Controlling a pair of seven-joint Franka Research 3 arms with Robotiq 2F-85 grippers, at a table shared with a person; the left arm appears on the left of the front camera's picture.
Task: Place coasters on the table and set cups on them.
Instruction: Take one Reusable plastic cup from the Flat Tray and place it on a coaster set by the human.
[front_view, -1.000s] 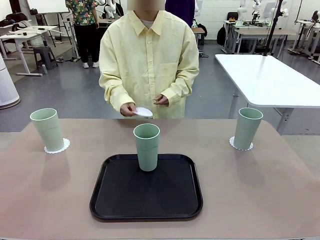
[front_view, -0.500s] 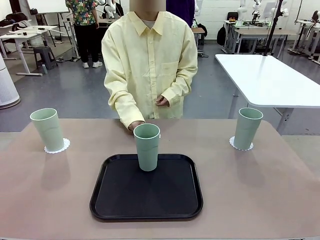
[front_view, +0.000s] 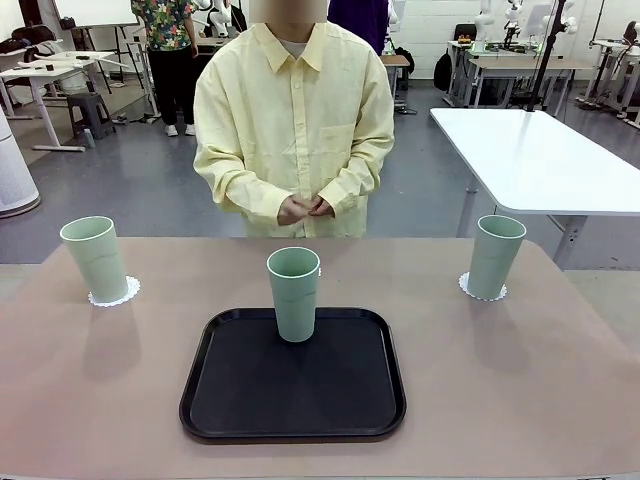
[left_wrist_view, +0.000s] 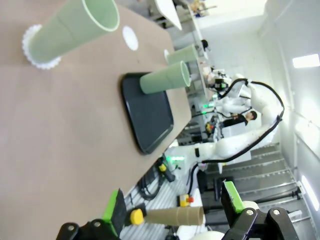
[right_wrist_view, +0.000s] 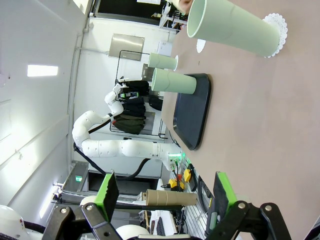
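Cups (front_view: 96, 258) stand on coasters (front_view: 125, 293) near the table's (front_view: 100, 400) far left and far right corners; the third cup (front_view: 294, 294) sits at the far edge of the black tray (front_view: 292, 385). A bare coaster (left_wrist_view: 130, 37) lies just beyond it, seemingly near the table's far edge. Left gripper (left_wrist_view: 172, 207) and right gripper (right_wrist_view: 164, 192) gape wide, holding nothing. Risk: a tall cup gripped high could tip, or land off-centre and drag the coaster

Left end effector (left_wrist_view: 173, 203) spread, right (right_wrist_view: 164, 193) likewise

Lab hall: white worktables (front_view: 540, 160), grey floor (front_view: 150, 190)
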